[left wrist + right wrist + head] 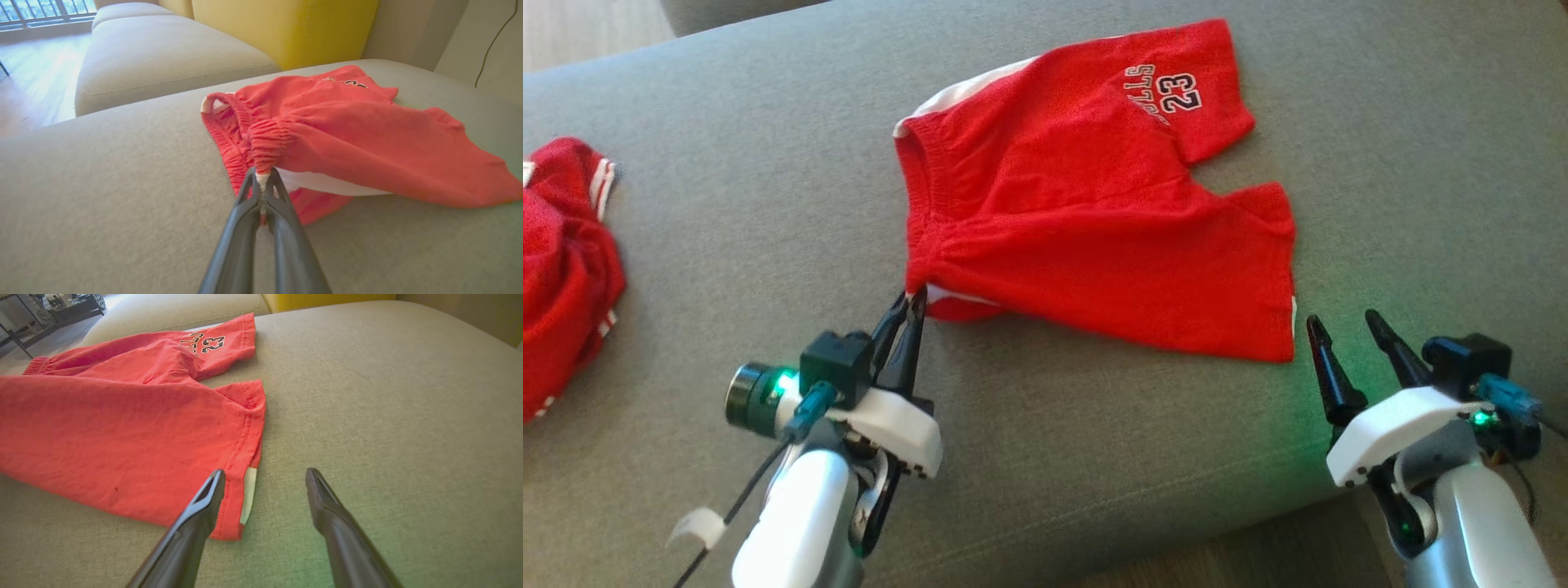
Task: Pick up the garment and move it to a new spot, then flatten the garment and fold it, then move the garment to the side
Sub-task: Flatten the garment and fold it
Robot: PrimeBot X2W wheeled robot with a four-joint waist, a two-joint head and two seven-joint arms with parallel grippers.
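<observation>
The garment (1094,212) is a pair of red shorts with white side stripes and a "23" print, lying spread on the grey cushion (768,245). My left gripper (913,299) is shut on the near waistband corner; in the left wrist view the garment (367,134) has its white-edged elastic pinched between my left gripper (262,176) tips. My right gripper (1343,322) stands open just right of the near leg hem. In the right wrist view my right gripper (264,477) hovers over the cushion at the hem corner of the garment (122,428), its left finger above the fabric edge.
Another red garment with white trim (564,269) lies bunched at the left edge of the cushion. A second grey cushion (163,57) and a yellow backrest (286,28) stand beyond. The cushion's front edge (1176,539) runs near my arms, with wooden floor (32,81) past it.
</observation>
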